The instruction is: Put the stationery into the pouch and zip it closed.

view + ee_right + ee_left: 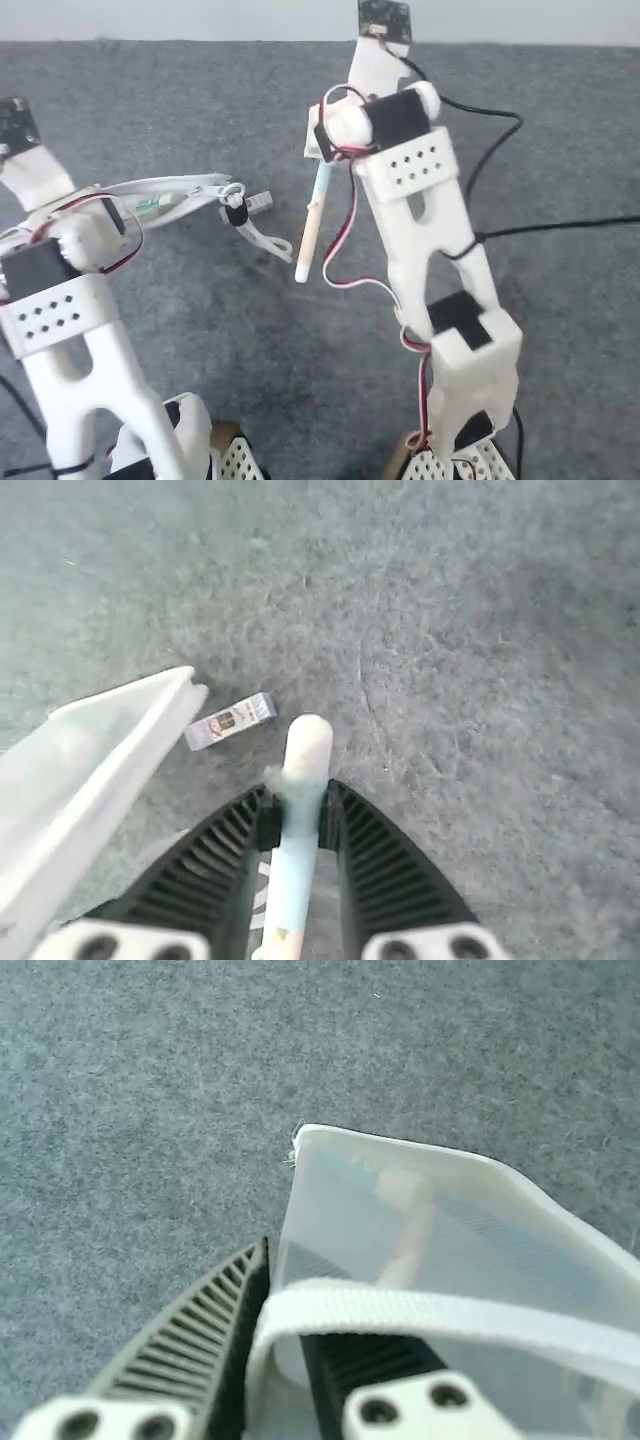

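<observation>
Closest in the high view are two white robot arms, rising from the near edge of a grey carpet (200,320). The left arm (70,330) stands on the left of that view and the right arm (430,220) right of centre.

The left gripper (283,1305) is clamped on a white, see-through pouch (440,1250). Its ribbed black fingers (190,1345) pinch the pouch just below the white fabric band along its edge. Through the pouch wall, blurred shapes show inside, one pale pink and one greenish. They are too blurred to identify. In the high view the pouch stretches from the left arm toward the middle of the carpet.

The right gripper (300,792) is pinched on a pen (305,745). It grips the light blue part of the barrel, and the rounded cream end pokes out past the fingertips. In the high view the pen hangs tilted, cream end lowest, near the end of the pouch but apart from it. I cannot tell whether the end touches the carpet.

A small block in a printed wrapper (230,720) lies on the carpet between the pouch's end and the pen. A white cord (265,238) trails from the pouch's end. Black cables (560,228) cross the carpet on the right.
</observation>
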Robot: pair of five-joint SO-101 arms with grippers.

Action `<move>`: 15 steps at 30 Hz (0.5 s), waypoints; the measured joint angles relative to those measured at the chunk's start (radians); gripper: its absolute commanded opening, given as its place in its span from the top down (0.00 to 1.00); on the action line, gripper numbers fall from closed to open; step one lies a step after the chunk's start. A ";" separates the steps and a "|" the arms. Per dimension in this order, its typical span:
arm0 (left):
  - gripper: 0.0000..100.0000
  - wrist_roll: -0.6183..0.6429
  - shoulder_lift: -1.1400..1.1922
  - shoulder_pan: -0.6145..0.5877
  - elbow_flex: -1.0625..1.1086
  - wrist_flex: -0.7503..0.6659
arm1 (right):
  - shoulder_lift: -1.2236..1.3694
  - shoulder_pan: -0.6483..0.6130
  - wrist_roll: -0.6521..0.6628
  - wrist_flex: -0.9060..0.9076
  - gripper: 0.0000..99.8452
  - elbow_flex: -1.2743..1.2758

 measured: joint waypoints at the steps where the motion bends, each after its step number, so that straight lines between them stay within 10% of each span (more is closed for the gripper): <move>1: 0.99 0.000 0.000 0.000 0.000 0.000 | -0.023 0.000 0.000 0.000 0.99 0.008; 15: 0.99 0.000 0.000 0.000 0.000 0.000 | -0.440 -0.144 0.000 -0.008 0.99 0.288</move>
